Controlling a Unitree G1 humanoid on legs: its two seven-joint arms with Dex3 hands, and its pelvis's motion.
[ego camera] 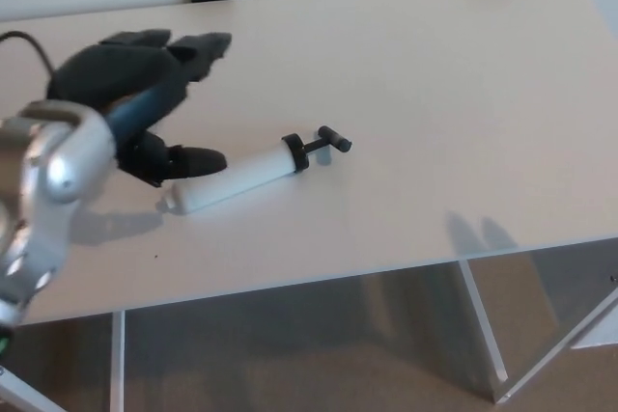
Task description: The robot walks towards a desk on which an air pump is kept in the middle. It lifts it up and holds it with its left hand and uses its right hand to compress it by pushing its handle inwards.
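item: pump [246,173], white barrel, black t-handle [332,139] at its right end. lies flat on the desk [463,74], near the front middle, handle end angled away from the robot, handle drawn out a little.
left hand [135,94]: above and to the left of the pump, fingers spread, thumb tip close over the barrel's near end; holds nothing.
right hand: not in view.
step, as judged: pump set down and released; left hand drawing away.
next move calls for: drawing the left hand farther back to the left, fingers open, clear of the pump, leaving it on the desk.
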